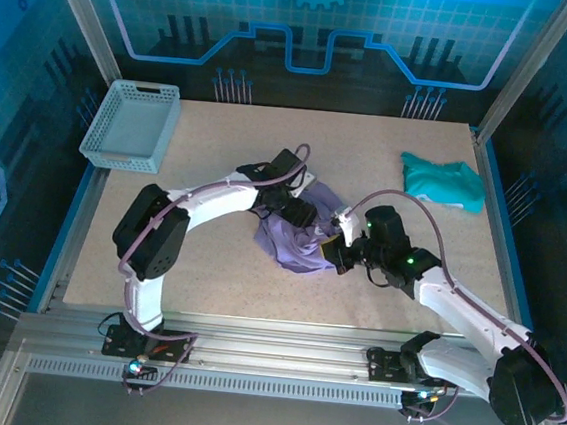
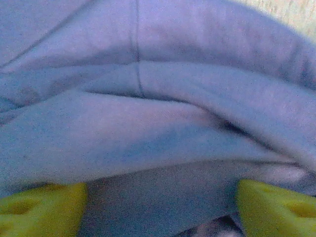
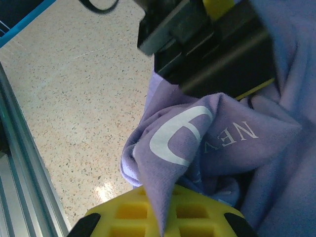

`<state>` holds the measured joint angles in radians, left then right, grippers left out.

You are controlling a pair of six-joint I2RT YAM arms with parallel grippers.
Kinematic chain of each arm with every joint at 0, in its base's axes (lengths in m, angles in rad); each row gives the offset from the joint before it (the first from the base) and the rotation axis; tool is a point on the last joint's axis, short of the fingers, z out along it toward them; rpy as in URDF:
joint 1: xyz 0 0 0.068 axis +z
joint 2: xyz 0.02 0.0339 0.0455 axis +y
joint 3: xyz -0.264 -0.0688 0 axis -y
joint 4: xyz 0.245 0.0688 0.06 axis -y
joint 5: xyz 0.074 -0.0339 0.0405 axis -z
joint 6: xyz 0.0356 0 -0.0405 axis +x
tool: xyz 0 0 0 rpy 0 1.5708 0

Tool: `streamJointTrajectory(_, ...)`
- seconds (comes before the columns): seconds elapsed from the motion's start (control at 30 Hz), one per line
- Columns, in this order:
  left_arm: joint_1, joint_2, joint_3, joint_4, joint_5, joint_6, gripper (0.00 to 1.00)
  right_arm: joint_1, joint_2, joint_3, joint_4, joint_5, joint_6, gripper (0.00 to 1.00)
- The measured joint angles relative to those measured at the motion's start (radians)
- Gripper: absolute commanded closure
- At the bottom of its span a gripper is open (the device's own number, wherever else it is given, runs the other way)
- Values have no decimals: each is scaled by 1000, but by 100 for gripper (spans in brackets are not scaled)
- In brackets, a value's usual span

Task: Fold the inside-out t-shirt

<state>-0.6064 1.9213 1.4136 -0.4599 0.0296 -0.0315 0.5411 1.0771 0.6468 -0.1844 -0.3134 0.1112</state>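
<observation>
The inside-out t-shirt [image 1: 299, 236] is a crumpled lavender heap in the middle of the table. My left gripper [image 1: 297, 212] presses into its far side from above. In the left wrist view the two yellow-green fingers [image 2: 44, 207] stand wide apart, open, with purple folds [image 2: 158, 128] lying across the gap. My right gripper [image 1: 338, 250] sits at the heap's right edge. It is shut on a pinch of the t-shirt [image 3: 170, 158], and the cloth runs down between the yellow jaws of the right gripper [image 3: 165, 219]. White print shows on that fold.
A pale blue basket [image 1: 131, 126] stands at the far left of the table. A teal-green garment [image 1: 445, 181] lies at the far right. The left gripper's black body [image 3: 212, 44] is just beside the right gripper. Bare speckled tabletop [image 3: 74, 98] lies to the left of the heap.
</observation>
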Motion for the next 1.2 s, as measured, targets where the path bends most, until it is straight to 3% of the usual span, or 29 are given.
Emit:
streamJointTrajectory(0.03,1,16,16,-13,-8,14,57,-6,0,9,-3,0,-3,100)
streamJointTrajectory(0.1,5,48,58,-31,-21,31,100,-16,-7,27,-13,0,-10,100)
streamJointTrajectory(0.33,96,56,200,-35,2,-46,100,-39,-115,118,-41,-35,-82,100)
streamJointTrajectory(0.4,171,-2,191,-11,48,-120,100,-39,-178,123,-18,-58,-111,100)
streamJointTrajectory(0.5,357,-167,101,87,135,-273,100,-38,-263,109,16,-66,-150,100)
streamJointTrajectory(0.63,563,-359,1,205,175,-423,100,-28,-254,71,53,-48,-176,100)
streamJointTrajectory(0.77,561,-421,-66,278,208,-491,100,-9,-139,32,62,32,-166,100)
streamJointTrajectory(1.0,544,-355,-193,295,220,-520,100,-5,-10,28,39,190,-103,100)
streamJointTrajectory(1.03,545,-345,-208,290,205,-520,91,-5,-7,28,32,204,-97,100)
streamJointTrajectory(1.13,544,-328,-244,267,161,-504,51,-5,-9,27,32,201,-83,100)
streamJointTrajectory(1.2,540,-333,-268,240,126,-487,36,-4,-12,19,47,177,-76,100)
